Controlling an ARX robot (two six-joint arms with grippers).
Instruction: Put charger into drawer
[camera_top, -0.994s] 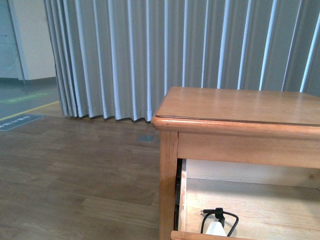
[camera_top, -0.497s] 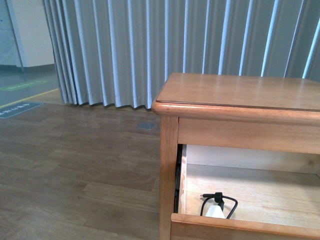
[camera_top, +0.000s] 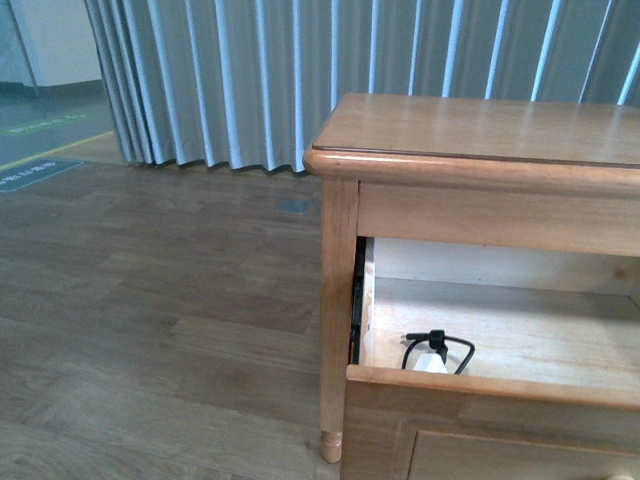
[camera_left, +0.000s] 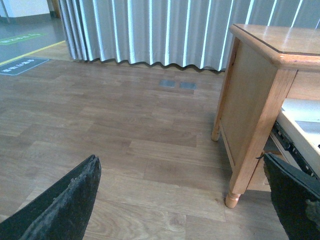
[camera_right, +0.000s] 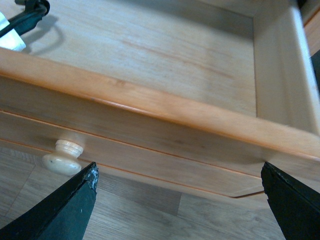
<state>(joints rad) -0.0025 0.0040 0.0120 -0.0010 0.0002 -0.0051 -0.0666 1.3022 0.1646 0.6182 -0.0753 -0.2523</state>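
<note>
Item one, my left gripper: jaws spread wide, nothing between them but bare wooden floor; the nightstand stands off past the one finger, its turned leg near that fingertip, and this arm has no part in the present work. Item two, the charger: white block with its black cable looped about it, lying on the pale floor of the drawer, close behind the front board and toward the drawer's left wall — already where the task wants it. Item three, the drawer itself: pulled well out from under the nightstand top, front panel nearest me. Item four, my right gripper: jaws spread, empty, held just below and in front of the drawer's front board; the round pale knob sits just outside one finger, well off the midline between them. Step in hand, as I judge it — placement done, closing not yet done. Next move calls for pressing squarely on the front panel, or taking the knob, and pushing straight along the runners.
</note>
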